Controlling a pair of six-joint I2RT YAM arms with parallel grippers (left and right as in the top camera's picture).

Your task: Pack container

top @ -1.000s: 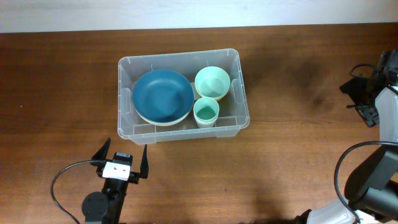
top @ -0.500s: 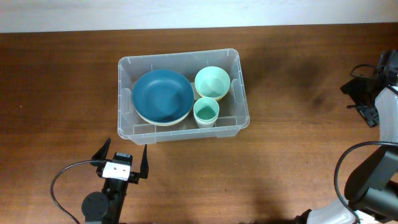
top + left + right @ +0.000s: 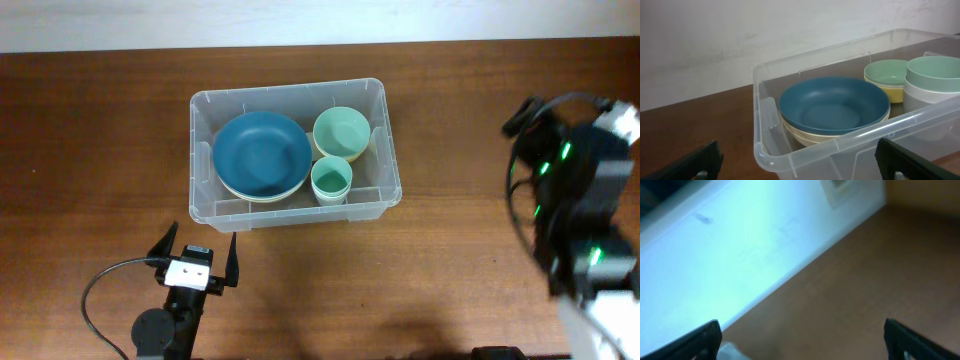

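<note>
Clear plastic container [image 3: 290,91] sits on the brown wooden table [image 3: 450,260], with open wood round all four of its sides. Inside it, a blue bowl [image 3: 262,153] fills the left part, while a pale green bowl [image 3: 340,132] and a green cup [image 3: 331,180] stand by its right wall. The left gripper [image 3: 198,243] sits just in front of the container's near wall, fingers spread wide, gripping nothing. The right gripper [image 3: 801,330], on the arm well to the container's right, is likewise wide open and empty.

The container [image 3: 296,206] — clear, rectangular, upright, lidless — sits mid-table holding bowls and cups.
</note>
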